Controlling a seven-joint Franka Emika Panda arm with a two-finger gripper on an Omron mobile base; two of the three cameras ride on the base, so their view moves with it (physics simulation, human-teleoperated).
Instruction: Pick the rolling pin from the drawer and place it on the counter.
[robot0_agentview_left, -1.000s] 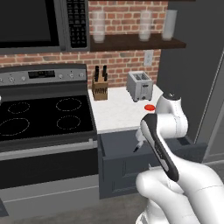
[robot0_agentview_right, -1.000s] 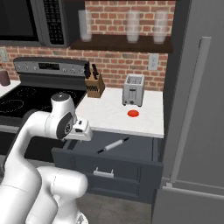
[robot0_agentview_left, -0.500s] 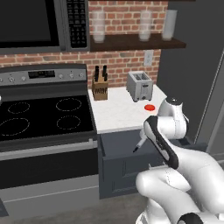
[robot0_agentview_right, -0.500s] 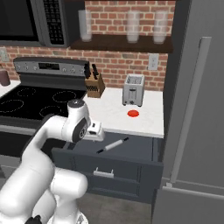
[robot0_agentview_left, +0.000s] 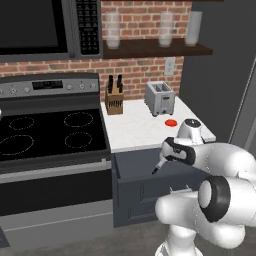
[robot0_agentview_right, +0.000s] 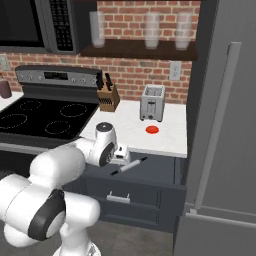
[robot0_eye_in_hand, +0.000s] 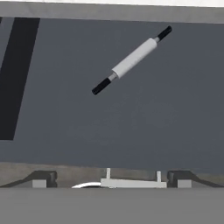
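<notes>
The rolling pin (robot0_eye_in_hand: 131, 59) lies at a slant on the floor of the open drawer (robot0_agentview_right: 150, 172), apart from its walls. The pincer (robot0_eye_in_hand: 111, 177) hangs above it with nothing held; how far its 2 tips are spread I cannot tell. A descent not turned to that slant could nudge the pin rolling. The bench (robot0_agentview_right: 135, 125) waits behind.

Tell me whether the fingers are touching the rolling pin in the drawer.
Apart. In the hand view the rolling pin lies on the drawer floor, with bare grey floor between it and the fingers at the bottom.
</notes>
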